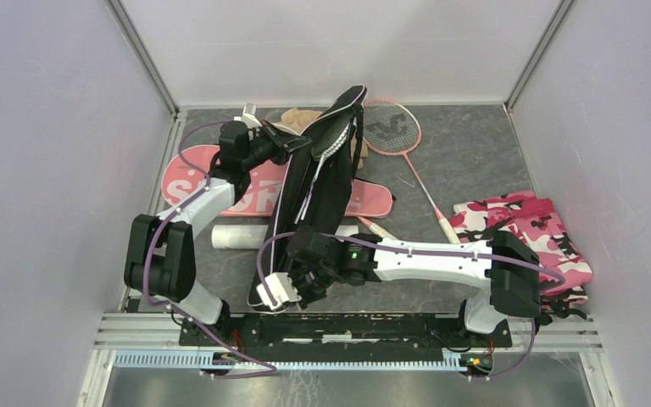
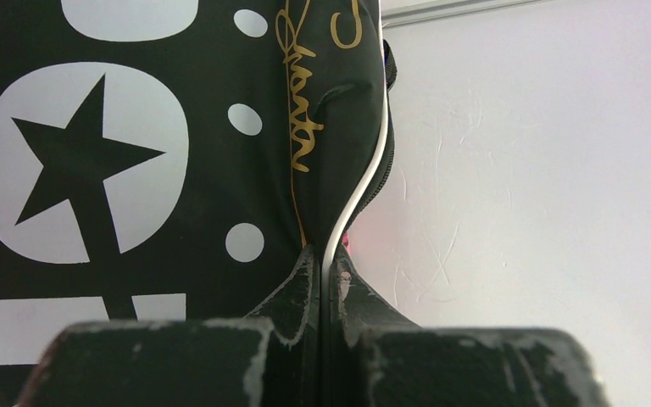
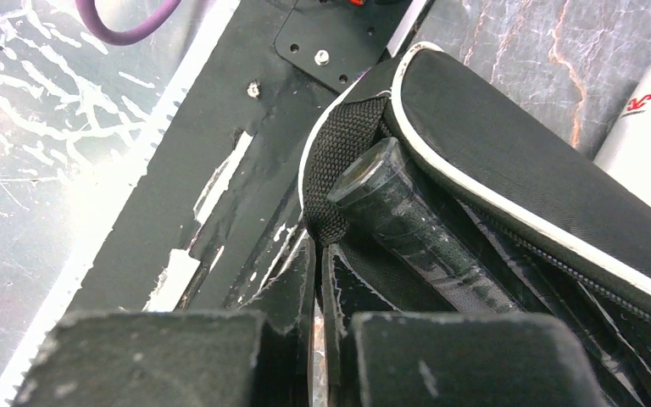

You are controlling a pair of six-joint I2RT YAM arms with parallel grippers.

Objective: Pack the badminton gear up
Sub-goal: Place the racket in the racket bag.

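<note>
- Your left tool (image 2: 324, 263) is pinched tight on the white-piped edge of the black racket-shaped fabric cover (image 1: 326, 182). The piping runs up out of the closed fingers, and no gap shows between them.
- That grip sits at the black cover's wide far end, on its left side.
- Your right tool (image 3: 316, 254) is clamped on the woven black strap at the black cover's narrow near end. Its fingers meet just beside the dark wrapped racket grip (image 3: 407, 220) that pokes out of the opening.
- Your left arm rises from its base, bends at the elbow and reaches away from you, with the wrist turned right into the black cover.
- Your right arm stretches low and leftward across the front of the counter (image 1: 475, 161), its wrist angled down towards the black cover's near tip.
- The pink "SPORT" racket-shaped cover (image 1: 220, 188) lies flat beneath the black cover, showing on both sides of it.
- The long white tube (image 1: 239, 236) lies crosswise beneath the black cover's near half.
- The pink-framed racket (image 1: 392, 127) rests to the right of the black cover's far end.
</note>
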